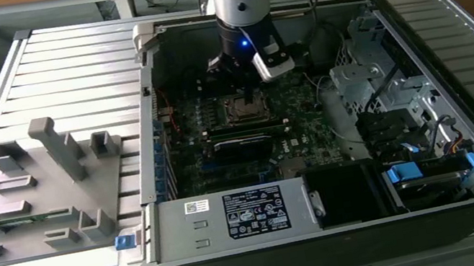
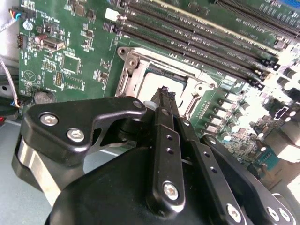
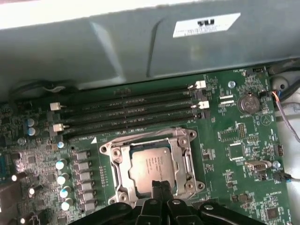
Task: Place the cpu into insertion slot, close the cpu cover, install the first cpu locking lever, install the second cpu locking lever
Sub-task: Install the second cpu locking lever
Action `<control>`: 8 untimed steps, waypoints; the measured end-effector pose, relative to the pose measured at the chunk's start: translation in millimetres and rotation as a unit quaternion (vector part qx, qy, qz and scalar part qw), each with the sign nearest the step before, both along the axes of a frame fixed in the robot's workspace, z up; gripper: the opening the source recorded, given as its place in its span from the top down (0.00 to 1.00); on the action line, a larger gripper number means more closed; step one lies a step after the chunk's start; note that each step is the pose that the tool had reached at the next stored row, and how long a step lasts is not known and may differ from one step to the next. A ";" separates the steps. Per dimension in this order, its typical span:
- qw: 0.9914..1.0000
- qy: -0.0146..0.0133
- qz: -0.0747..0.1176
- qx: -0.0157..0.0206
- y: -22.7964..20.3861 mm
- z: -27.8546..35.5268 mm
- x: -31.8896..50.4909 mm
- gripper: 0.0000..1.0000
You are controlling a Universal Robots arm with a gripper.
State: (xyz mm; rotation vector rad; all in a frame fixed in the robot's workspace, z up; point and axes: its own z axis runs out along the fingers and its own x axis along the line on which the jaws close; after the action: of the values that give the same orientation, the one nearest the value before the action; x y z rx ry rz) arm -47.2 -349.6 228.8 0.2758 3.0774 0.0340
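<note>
The cpu, a dull silver square, lies in the insertion slot on the green motherboard. The silver cpu cover lies flat around it, with the chip showing through its window. A thin metal lever runs along one side of the socket; I cannot tell whether it is latched. My gripper is shut with nothing between its fingers, its black tips just above the socket's edge. In the second wrist view the gripper hangs over the cpu cover. From outside, the gripper is low over the socket.
Several long memory slots run beside the socket, under the case wall. A power supply box with a black label fills the case front. A black card, cables and a drive cage crowd the case. A grey fixture tray lies outside it.
</note>
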 end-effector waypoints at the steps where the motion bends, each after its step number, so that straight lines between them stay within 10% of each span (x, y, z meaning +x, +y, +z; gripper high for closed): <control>1: 1.000 0.000 0.000 0.000 -1.1 0.0 0.0 0.90; 8: 1.000 0.000 0.000 0.000 -8.5 0.0 0.3 0.90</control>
State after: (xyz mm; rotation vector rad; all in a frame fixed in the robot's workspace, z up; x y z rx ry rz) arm -46.9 -358.1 228.7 0.2759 3.0773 0.0341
